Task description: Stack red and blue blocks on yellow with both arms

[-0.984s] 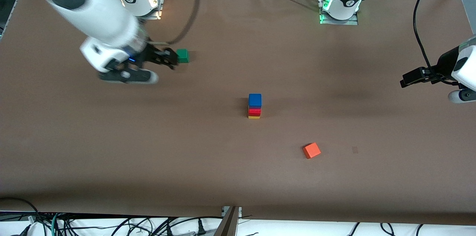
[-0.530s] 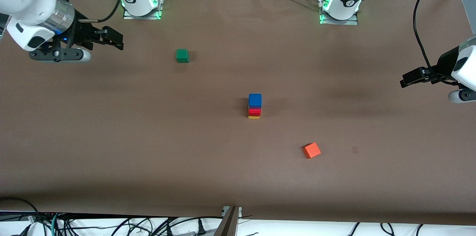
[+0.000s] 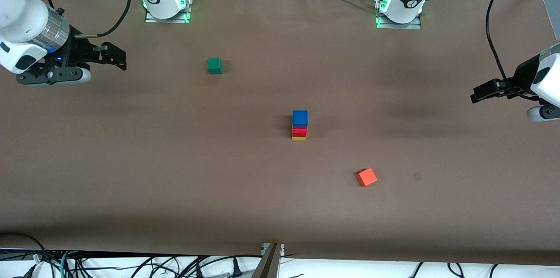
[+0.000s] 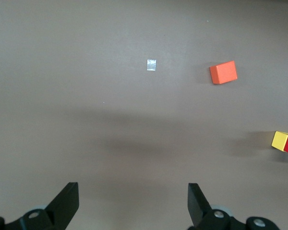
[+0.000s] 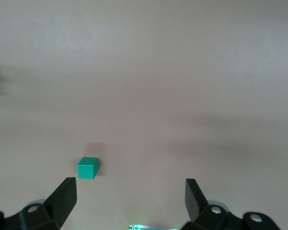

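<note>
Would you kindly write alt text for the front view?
A blue block tops a red block on a yellow block mid-table. Both the right gripper and left gripper are open, hovering near the table ends.

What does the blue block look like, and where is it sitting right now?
The blue block is a small, plain, matte cube of bright blue. It sits upright at the very top of a little tower near the middle of the table: it rests on the red block, which rests on the yellow block. Only the red block touches it. Neither gripper is near it, and its edges line up closely with the blocks below.
</note>
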Controlling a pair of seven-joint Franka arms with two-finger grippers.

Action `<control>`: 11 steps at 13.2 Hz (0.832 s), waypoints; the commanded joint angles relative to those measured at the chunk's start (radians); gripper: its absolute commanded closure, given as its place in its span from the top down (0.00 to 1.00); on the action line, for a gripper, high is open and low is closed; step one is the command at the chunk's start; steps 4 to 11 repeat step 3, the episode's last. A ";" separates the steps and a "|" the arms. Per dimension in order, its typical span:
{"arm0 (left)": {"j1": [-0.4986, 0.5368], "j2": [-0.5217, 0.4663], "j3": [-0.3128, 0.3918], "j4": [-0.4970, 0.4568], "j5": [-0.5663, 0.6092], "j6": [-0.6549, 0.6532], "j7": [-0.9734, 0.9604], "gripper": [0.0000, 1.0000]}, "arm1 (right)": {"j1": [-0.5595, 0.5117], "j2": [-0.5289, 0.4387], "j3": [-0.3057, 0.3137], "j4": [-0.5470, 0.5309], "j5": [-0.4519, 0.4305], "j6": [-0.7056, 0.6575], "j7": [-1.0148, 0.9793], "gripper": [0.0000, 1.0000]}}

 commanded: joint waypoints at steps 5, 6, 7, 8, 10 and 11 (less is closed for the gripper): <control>-0.004 -0.008 -0.002 0.003 0.026 -0.001 0.005 1.00 | 0.004 0.012 0.006 0.041 -0.026 -0.005 -0.006 1.00; -0.004 -0.008 -0.002 0.003 0.026 -0.001 0.005 1.00 | 0.004 0.012 0.006 0.041 -0.026 -0.005 -0.006 1.00; -0.004 -0.008 -0.002 0.003 0.026 -0.001 0.005 1.00 | 0.004 0.012 0.006 0.041 -0.026 -0.005 -0.006 1.00; -0.004 -0.008 -0.002 0.003 0.026 -0.001 0.005 1.00 | 0.004 0.012 0.006 0.041 -0.026 -0.005 -0.006 1.00; -0.004 -0.008 -0.002 0.003 0.026 -0.001 0.005 1.00 | 0.004 0.012 0.006 0.041 -0.026 -0.005 -0.006 1.00; -0.004 -0.008 -0.002 0.003 0.026 -0.001 0.005 1.00 | 0.004 0.012 0.006 0.041 -0.026 -0.005 -0.006 1.00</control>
